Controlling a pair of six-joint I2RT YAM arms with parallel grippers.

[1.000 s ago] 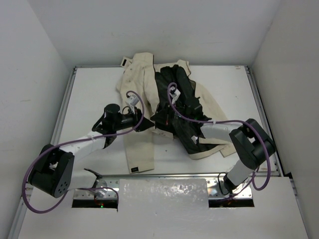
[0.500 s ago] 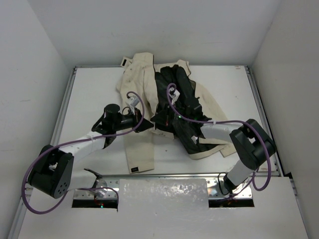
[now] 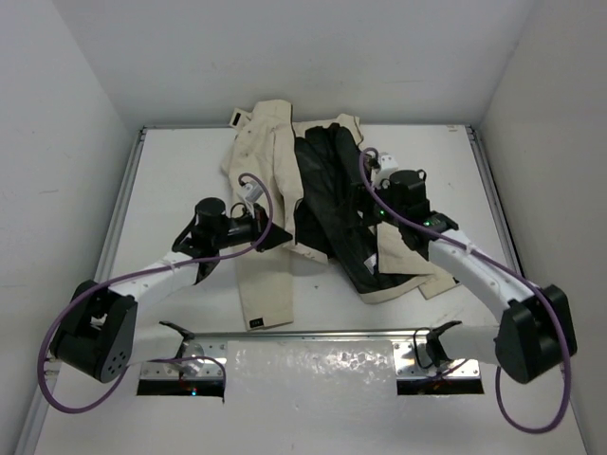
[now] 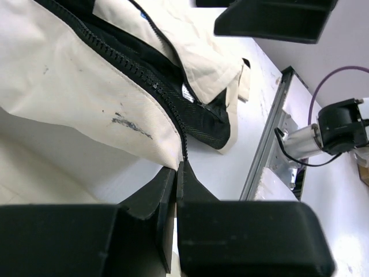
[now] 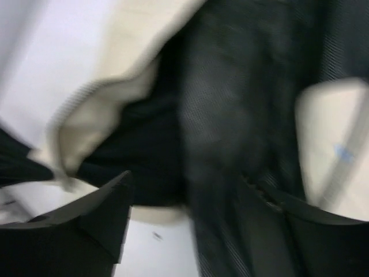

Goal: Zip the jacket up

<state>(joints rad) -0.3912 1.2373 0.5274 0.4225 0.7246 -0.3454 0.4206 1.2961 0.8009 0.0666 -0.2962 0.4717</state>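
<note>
Swung wide since a second ago: the right arm [image 3: 474,270] has been carried out to the right. Its right pincer [image 5: 187,183] has been taken farther right over the black lining [image 3: 327,175].

On the left, nothing has been altered. The left pincer [image 4: 177,168] is seen pressed together on the jacket [image 3: 261,161], clamped at the near hem corner where the zipper teeth [image 4: 138,72] run out.

The jacket is spread open on the white tabletop [image 3: 171,185], from the middle to the far side. The cream shell is turned out to both sides and the lining is laid bare down the centre. Soft, light, floppy cloth is to be expected here. It will likely bunch and drag rather than hold a shape, so the hem has to be kept pinned while anything is pulled. The stiffer zipper tape at the hem ends is judged the best place to be gripped, and then the slider, which cannot be made out in these views.

On the right, the wrist view is blurred. Even so, the right pincer's fingers are seen held apart, with nothing caught between them and only lining beneath.
</note>
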